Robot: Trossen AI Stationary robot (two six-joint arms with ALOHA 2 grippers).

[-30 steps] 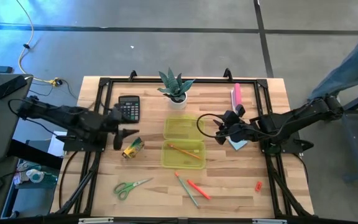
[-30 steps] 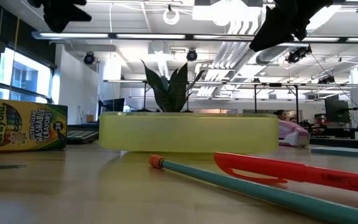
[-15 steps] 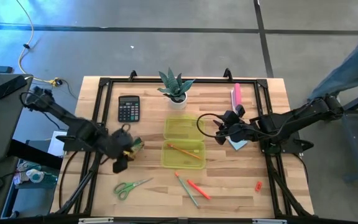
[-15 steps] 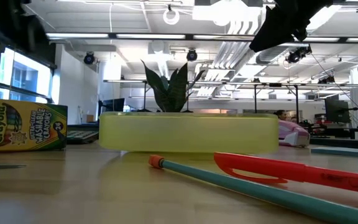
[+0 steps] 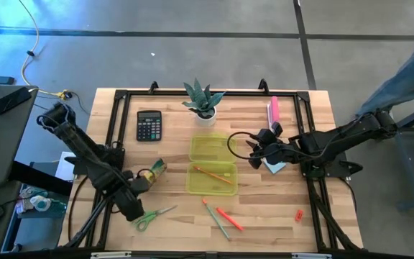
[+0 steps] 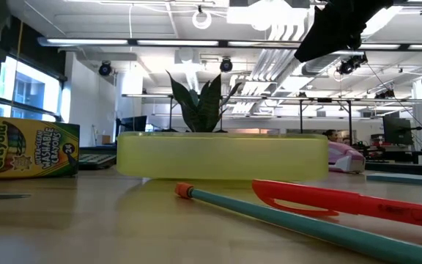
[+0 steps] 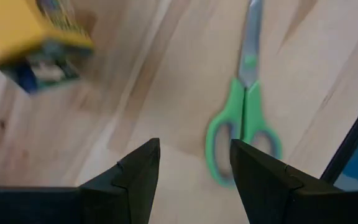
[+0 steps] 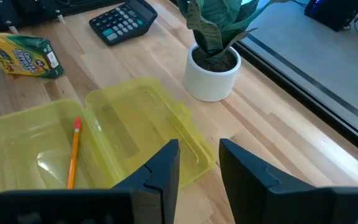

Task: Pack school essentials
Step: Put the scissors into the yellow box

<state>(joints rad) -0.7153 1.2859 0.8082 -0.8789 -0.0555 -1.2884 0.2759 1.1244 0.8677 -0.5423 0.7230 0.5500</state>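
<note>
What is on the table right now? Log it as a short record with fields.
container: open yellow case, mid-table
packed so far: pencil in the case
still loose: green-handled scissors, crayon box, orange pen, green pen, red piece, blue notepad
other things: calculator, potted plant, pink bar
left gripper: fingers open, above the scissors' handles
right gripper: empty, hovering at the case's right edge

Green-handled scissors (image 5: pixel 152 215) flat near table's front-left; yellow crayon box (image 5: pixel 154 170) beside case; pencil (image 5: pixel 215 175) inside.
</note>
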